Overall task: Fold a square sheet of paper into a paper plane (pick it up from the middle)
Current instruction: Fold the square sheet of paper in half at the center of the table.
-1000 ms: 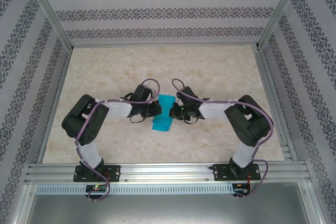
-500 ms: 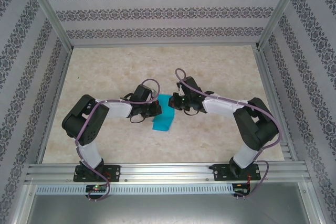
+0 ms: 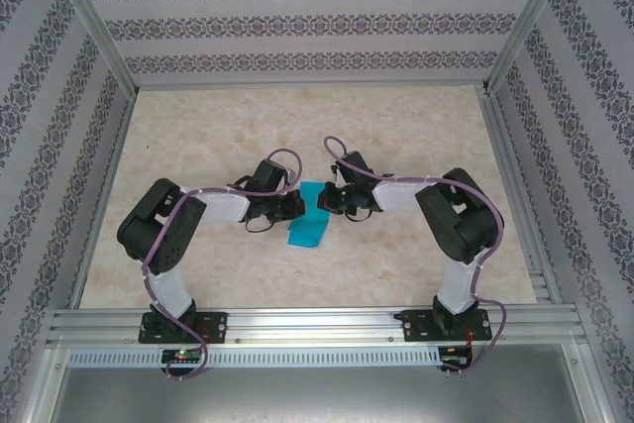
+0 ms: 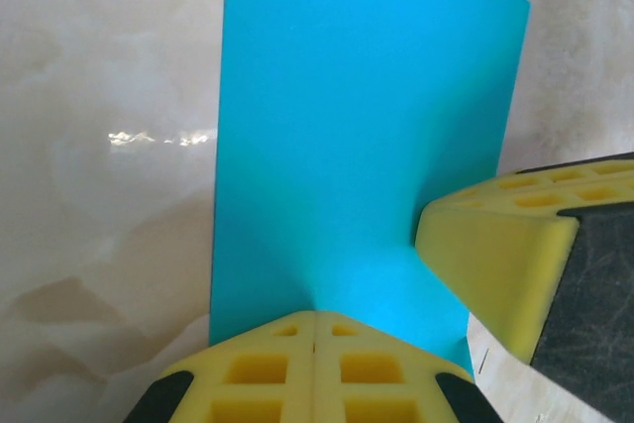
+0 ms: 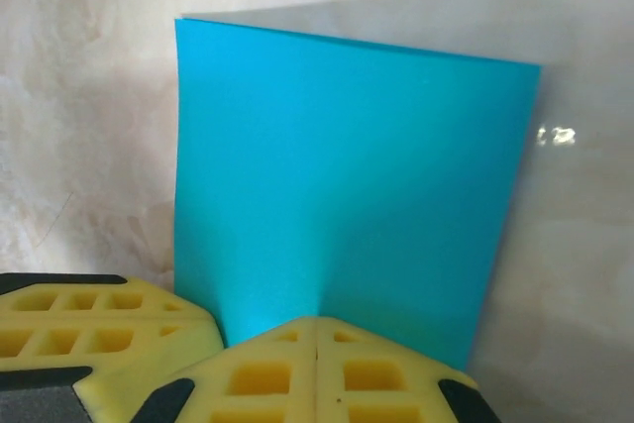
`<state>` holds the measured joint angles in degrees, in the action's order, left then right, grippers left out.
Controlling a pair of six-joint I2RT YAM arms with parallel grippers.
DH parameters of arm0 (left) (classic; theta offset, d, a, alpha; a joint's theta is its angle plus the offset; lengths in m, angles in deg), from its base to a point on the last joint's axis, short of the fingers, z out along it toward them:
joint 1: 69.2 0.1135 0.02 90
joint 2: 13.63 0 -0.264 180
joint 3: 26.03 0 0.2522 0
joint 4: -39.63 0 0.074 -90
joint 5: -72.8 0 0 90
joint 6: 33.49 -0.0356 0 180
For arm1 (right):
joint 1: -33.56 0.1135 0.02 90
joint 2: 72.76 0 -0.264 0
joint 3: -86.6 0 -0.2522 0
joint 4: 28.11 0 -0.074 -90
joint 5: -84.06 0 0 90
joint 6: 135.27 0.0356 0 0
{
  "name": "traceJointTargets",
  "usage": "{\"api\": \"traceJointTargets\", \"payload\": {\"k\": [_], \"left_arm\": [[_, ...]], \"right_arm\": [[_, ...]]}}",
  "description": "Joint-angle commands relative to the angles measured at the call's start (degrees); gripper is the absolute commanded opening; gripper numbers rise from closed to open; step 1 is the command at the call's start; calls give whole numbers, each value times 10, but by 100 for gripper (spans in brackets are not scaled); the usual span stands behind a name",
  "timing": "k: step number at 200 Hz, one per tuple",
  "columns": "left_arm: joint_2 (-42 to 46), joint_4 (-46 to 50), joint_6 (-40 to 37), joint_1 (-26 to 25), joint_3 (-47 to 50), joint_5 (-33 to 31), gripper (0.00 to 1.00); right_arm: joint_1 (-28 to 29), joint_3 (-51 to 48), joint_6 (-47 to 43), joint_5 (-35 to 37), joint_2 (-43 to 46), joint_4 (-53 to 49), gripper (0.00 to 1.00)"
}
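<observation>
1. The paper (image 3: 307,233) is a plain teal-blue piece with no marks. From above it reads as a narrow oblong, its long side running roughly from 12 to 6 o'clock with a slight slant.
2. Its face is smooth. In both wrist views a soft shading fans up from the spot where the shut pads touch it.
3. It sits near the middle of the table (image 3: 198,146), a little toward 6 o'clock, between the two claws.
4. The left claw (image 4: 315,318) reaches in from 9 o'clock. Its yellow pads are pressed together on the paper's edge.
5. The right claw (image 5: 317,322) reaches in from 3 o'clock. It is also shut, but slides along the paper's opposite edge, close beside the left one.
6. We cannot tell whether the paper lies flat or is raised off the table.
7. The table is glossy beige with a marbled pattern, and light glints on it next to the paper.
8. Walls (image 3: 297,37) with grey-and-white patterned bands close in the 9, 12 and 3 o'clock sides, and aluminium posts (image 3: 89,17) stand at the corners.
9. A metal rail (image 3: 317,324) at 6 o'clock carries both arm bases.
</observation>
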<state>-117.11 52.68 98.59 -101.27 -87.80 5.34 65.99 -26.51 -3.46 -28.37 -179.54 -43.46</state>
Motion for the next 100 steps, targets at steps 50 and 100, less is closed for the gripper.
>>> {"api": "traceJointTargets", "payload": {"k": [50,100], "left_arm": [[-54,119,-14,-6,46,-67,0],[-54,117,-11,-6,45,-67,0]], "right_arm": [[-65,-24,-34,70,51,14,0],[-10,2,-37,6,61,31,0]]}}
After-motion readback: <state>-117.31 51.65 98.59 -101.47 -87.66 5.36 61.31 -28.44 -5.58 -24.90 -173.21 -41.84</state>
